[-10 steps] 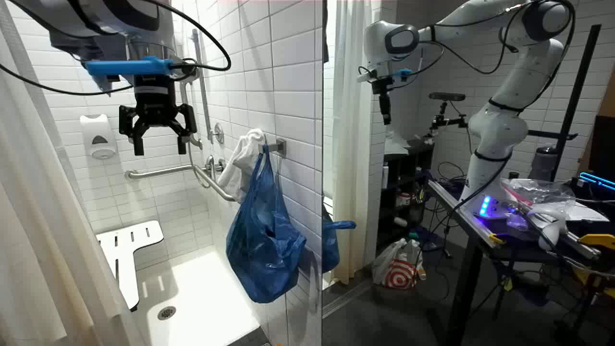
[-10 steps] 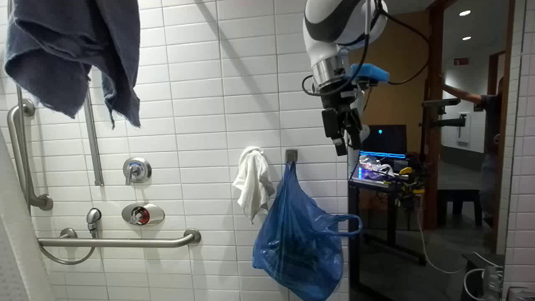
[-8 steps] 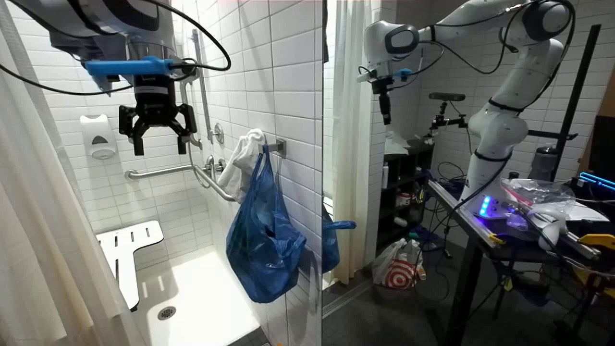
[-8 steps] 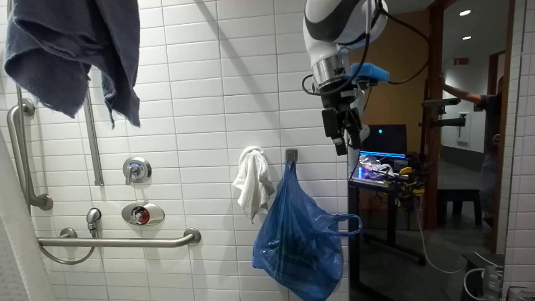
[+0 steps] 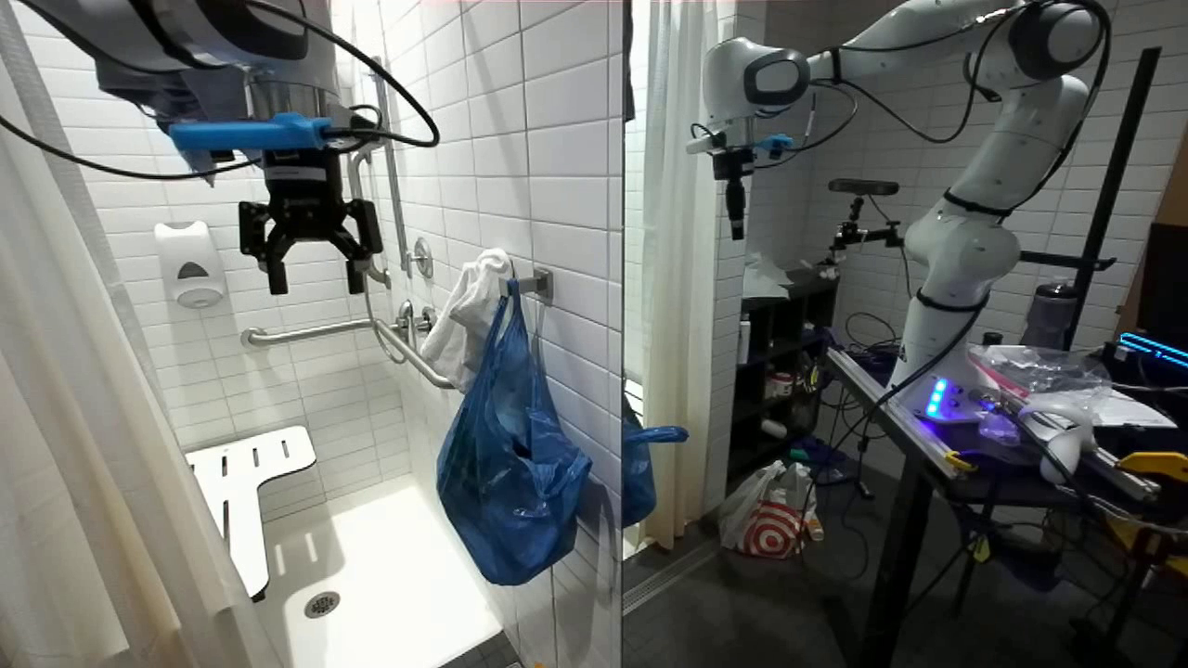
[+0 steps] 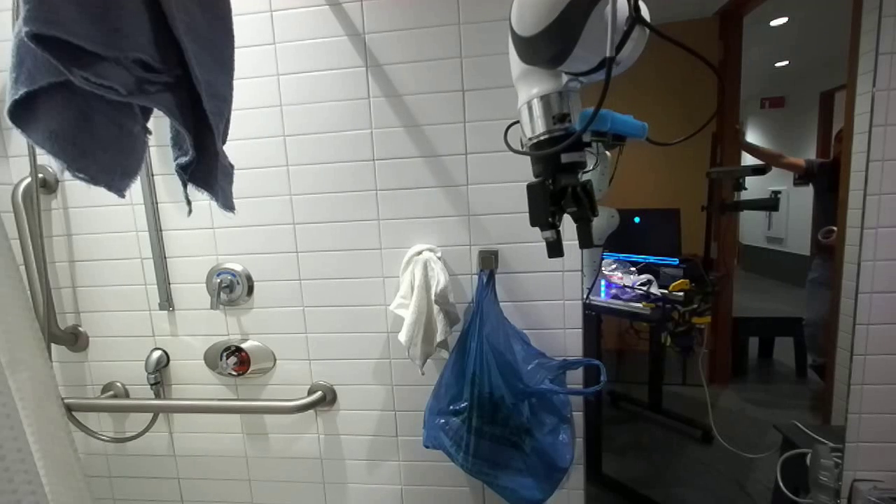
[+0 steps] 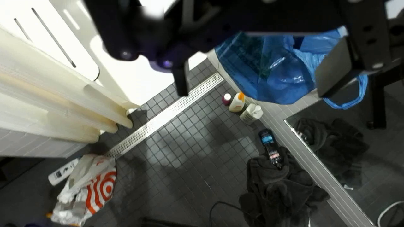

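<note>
Compared with earlier, the gripper (image 6: 570, 243) is observed slightly closer to the hook (image 6: 488, 260) in both exterior views, hanging more nearly upright.

We are in a bathroom's shower area, as the white tiled wall (image 6: 392, 175), curtain (image 5: 93, 417), slotted seat (image 5: 248, 533), steel grab bar (image 6: 203, 405), soap dispenser (image 5: 192, 264) and floor drain (image 5: 322, 605) show us.

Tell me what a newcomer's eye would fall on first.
Probably the blue plastic bag, hanging from a metal wall hook next to a white cloth. Then the black gripper, open and empty, pointing down in both exterior views. In the wrist view, a white bag with a red target print lies on the dark floor.
</note>
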`<state>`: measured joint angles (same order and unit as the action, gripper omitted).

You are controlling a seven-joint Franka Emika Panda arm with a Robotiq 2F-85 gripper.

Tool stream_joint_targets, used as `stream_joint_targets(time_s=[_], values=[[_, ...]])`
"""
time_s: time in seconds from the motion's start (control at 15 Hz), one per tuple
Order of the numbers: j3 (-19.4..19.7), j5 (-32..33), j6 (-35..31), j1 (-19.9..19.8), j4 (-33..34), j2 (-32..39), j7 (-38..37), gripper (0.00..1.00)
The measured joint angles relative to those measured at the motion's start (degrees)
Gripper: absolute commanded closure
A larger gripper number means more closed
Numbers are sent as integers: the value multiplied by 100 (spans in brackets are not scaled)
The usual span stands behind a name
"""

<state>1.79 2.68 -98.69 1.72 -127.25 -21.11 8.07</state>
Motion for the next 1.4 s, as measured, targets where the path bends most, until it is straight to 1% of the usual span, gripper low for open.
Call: stream_joint_targets(time_s=[0.33, 0.53, 0.73, 0.87, 1.0, 1.2, 1.4], values=[[-53, -220, -1455, -2, -235, 1, -732, 0], [-164, -195, -2443, -9, -436, 23, -1313, 0], [-320, -27, -3390, -42, -569, 120, -1988, 0], [-462, 205, -3990, -134, -610, 226, -2541, 0], [-627, 508, -4417, -290, -601, 359, -3149, 0], [-892, 1139, -4672, -567, -492, 591, -4089, 0], [-1130, 1986, -4711, -750, -308, 818, -5093, 0]])
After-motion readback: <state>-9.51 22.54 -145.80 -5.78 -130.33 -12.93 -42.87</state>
